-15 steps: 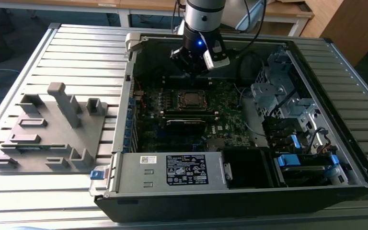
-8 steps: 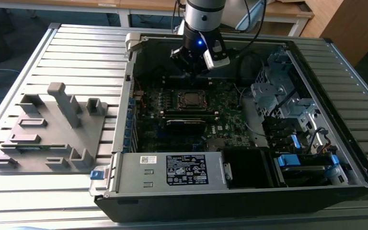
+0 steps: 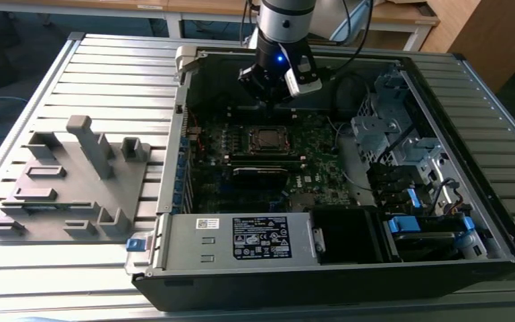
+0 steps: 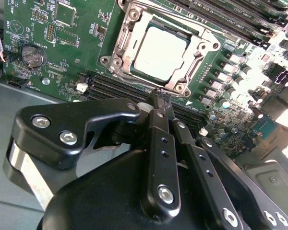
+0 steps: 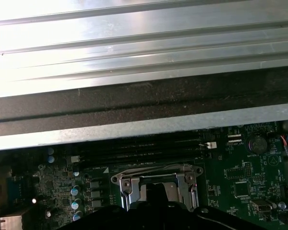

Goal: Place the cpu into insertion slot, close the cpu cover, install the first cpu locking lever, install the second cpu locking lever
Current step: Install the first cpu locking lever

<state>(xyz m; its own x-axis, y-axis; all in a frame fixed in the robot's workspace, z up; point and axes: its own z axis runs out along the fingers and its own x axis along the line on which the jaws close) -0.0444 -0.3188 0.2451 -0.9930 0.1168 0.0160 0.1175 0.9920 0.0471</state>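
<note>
Hovering claw [image 4: 159,96], fingers together, empty, just short of seated cpu [image 4: 159,51]; cover [image 4: 197,50] down. Thin, stiff, springy frame; judge: press edges, not chip.

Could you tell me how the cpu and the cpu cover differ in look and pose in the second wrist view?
The cpu is a solid pale square plate; the cpu cover is an open metal frame with a cut-out centre. The cpu fills the middle, while the cpu cover rings it along the edges. The cpu is plain; the cpu cover has screws at its corners. Both lie flat on the green board.
</note>
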